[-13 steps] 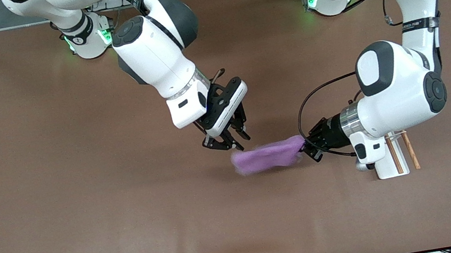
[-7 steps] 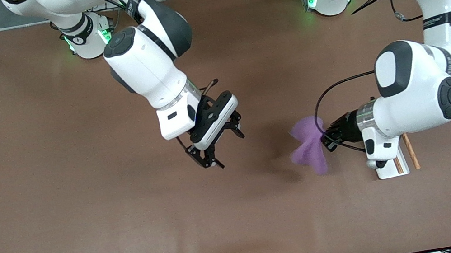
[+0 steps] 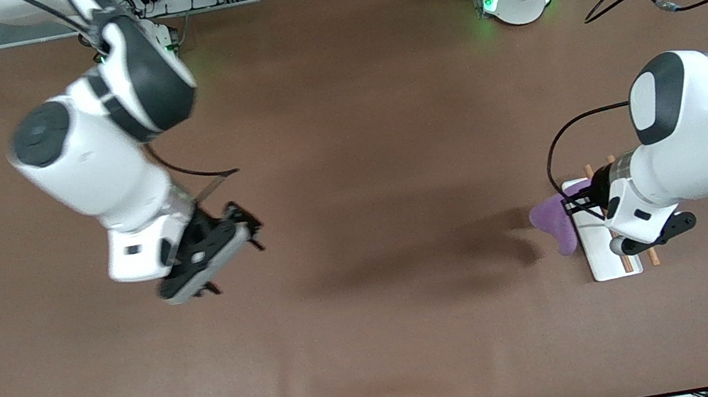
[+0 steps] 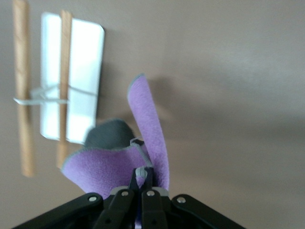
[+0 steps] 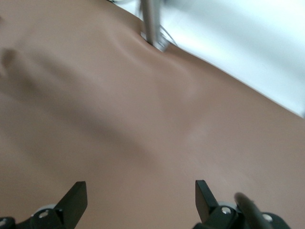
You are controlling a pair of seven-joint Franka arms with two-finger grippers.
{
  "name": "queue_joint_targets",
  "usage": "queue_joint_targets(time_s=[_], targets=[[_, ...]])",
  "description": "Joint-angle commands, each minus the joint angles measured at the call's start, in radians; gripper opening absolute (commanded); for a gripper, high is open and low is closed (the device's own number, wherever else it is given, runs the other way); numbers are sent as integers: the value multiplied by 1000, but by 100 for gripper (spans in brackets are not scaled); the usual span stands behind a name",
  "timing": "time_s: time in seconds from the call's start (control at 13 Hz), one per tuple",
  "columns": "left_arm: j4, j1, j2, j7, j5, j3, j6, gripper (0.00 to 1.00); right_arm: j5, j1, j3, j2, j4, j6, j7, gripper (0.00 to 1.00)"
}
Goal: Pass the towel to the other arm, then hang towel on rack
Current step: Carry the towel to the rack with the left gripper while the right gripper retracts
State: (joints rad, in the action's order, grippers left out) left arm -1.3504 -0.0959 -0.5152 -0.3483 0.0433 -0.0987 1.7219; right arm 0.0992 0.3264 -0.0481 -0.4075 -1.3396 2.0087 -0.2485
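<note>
Left gripper pinches the towel over the rack, right gripper hangs open over bare table; towel probably bunches and misses the rods.

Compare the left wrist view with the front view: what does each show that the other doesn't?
Only the left wrist view shows the left hand pinching the towel shut, and the rack with its thin white crossbar unobstructed. Only the front view shows the right hand, open over bare table toward the right arm's end, and both arms. Both show the purple towel held up beside the rack's white base and wooden rods.
</note>
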Motion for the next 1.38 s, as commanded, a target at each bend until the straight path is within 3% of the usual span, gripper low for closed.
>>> queue_joint_targets(time_s=[0.0,0.23,0.54,0.92,1.07,1.3], targets=[[-29,30,29,138,-66,-6,-8,0,-7,-105,-21,81,-64,-117,5,100],[-27,56,30,242,-75,-7,5,0,-13,-209,-19,111,-64,-292,17,100],[-23,53,32,400,-75,-7,63,0,-16,-348,-18,141,-64,-415,17,100],[-18,9,30,413,-94,-15,137,0,-56,-360,28,246,-82,-548,29,100],[-21,15,30,454,-155,-44,171,0,-56,-359,28,336,-166,-547,119,100],[-29,51,26,538,-157,-45,174,0,-55,-354,21,432,-262,-547,276,100]])
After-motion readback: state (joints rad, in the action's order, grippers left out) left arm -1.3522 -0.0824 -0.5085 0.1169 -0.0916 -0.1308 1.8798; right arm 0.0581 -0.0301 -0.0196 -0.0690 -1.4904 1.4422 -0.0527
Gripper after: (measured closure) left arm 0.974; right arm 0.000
